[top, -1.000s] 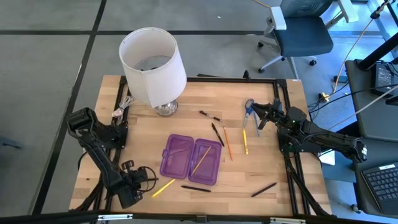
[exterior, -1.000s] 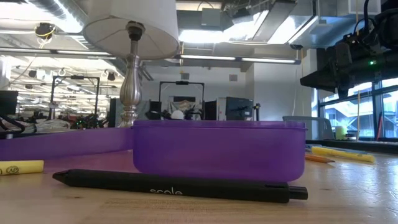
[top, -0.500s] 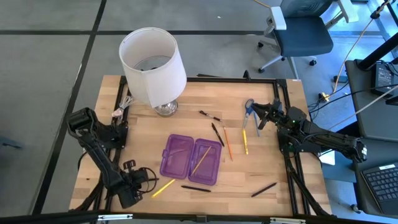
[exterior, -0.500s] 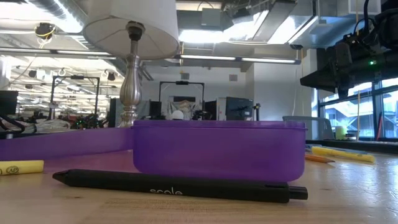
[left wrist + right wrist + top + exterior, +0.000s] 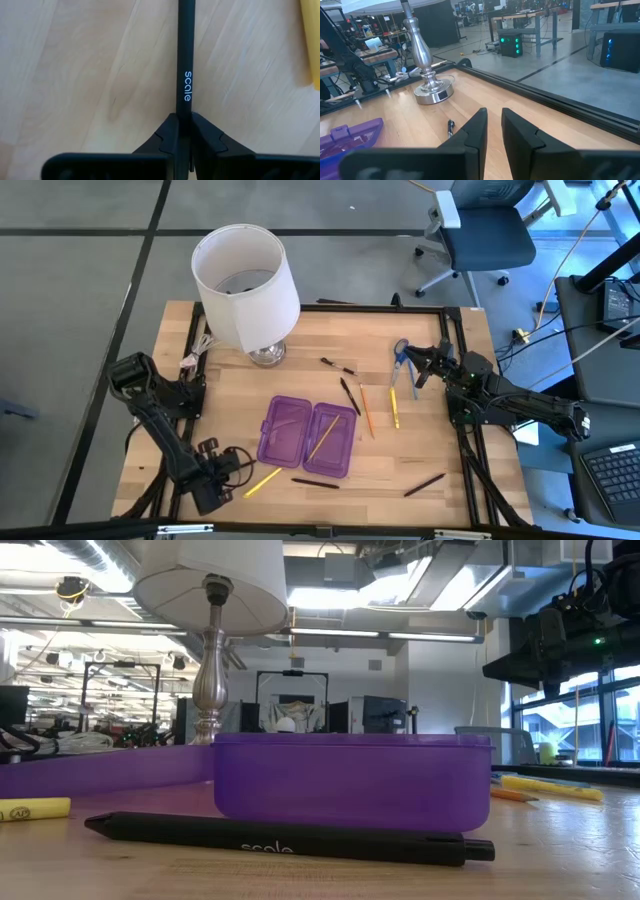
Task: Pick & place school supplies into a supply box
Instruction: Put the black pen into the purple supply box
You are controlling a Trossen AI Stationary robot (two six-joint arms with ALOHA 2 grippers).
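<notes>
A black pen (image 5: 183, 70) marked "scale" lies flat on the wooden table (image 5: 75, 75), its long axis running straight out ahead from between the left gripper (image 5: 182, 131) fingers, which are pressed shut on its middle. A yellow pencil (image 5: 311, 45) lies to one side of the fingers, apart from the pen. In the high view that gripper (image 5: 237, 465) sits at the table's front, just beside the open purple supply box (image 5: 306, 436), which holds one pencil slanting across its right half. The low view shows another black pen (image 5: 290, 836) lying crosswise in front of the box wall (image 5: 352, 780), with a lamp and a workshop room behind. The right gripper (image 5: 492, 131) hangs above bare wood, fingers slightly apart and holding nothing; the high view places it (image 5: 417, 367) just beside the blue-handled scissors (image 5: 400, 361).
</notes>
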